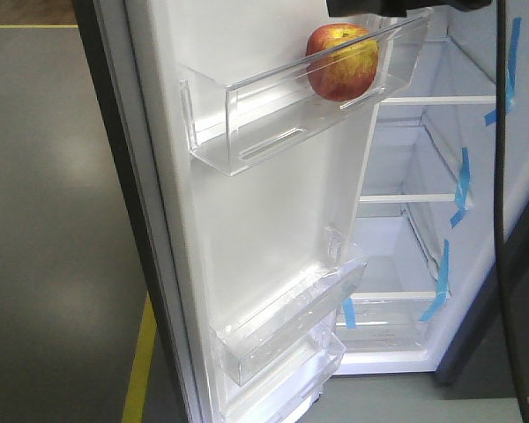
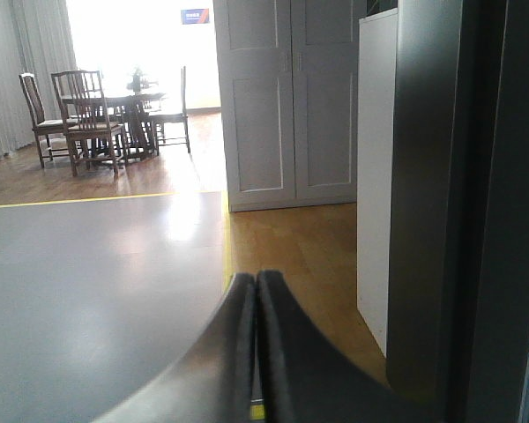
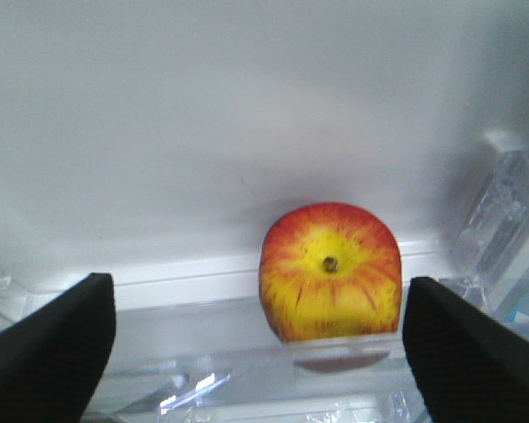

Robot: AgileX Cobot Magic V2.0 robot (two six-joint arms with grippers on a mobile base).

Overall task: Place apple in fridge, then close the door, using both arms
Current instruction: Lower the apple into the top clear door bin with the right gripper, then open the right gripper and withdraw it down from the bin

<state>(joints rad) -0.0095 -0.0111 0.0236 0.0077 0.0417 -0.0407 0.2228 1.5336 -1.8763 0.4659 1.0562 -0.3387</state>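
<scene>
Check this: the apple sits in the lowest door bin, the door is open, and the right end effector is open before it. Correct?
Not quite. The exterior front-facing view shows the apple in the upper door bin, not the lowest. The rest stands: the door is open, and the right end effector is open before it.

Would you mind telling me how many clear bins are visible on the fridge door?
3. The top bin holds the apple; a second bin sits lower on the door; a third bin lies just beneath it. Others may be out of frame.
</scene>
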